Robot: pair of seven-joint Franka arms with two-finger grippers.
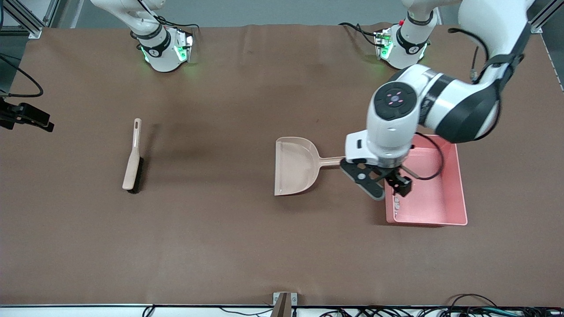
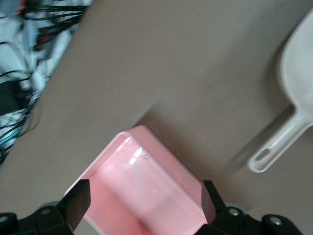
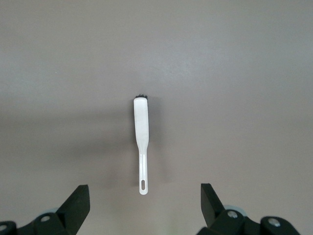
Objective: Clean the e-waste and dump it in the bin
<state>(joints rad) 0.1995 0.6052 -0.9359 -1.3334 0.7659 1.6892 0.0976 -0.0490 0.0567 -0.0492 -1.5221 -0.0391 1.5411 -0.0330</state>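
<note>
The pink bin (image 1: 440,193) stands toward the left arm's end of the table. A tiny pale piece of e-waste (image 1: 396,204) lies inside it by the wall nearest the dustpan. My left gripper (image 1: 387,187) hangs open over that wall, holding nothing. In the left wrist view the bin's corner (image 2: 146,166) shows between the spread fingers (image 2: 78,203) of the left gripper (image 2: 144,203). The right gripper (image 3: 144,203) is open and empty, high above the brush (image 3: 141,132); its fingers show at the left edge of the front view.
A beige dustpan (image 1: 295,165) lies flat mid-table, its handle (image 2: 279,147) pointing at the bin. The beige brush (image 1: 132,156) with dark bristles lies toward the right arm's end. Brown cloth covers the table.
</note>
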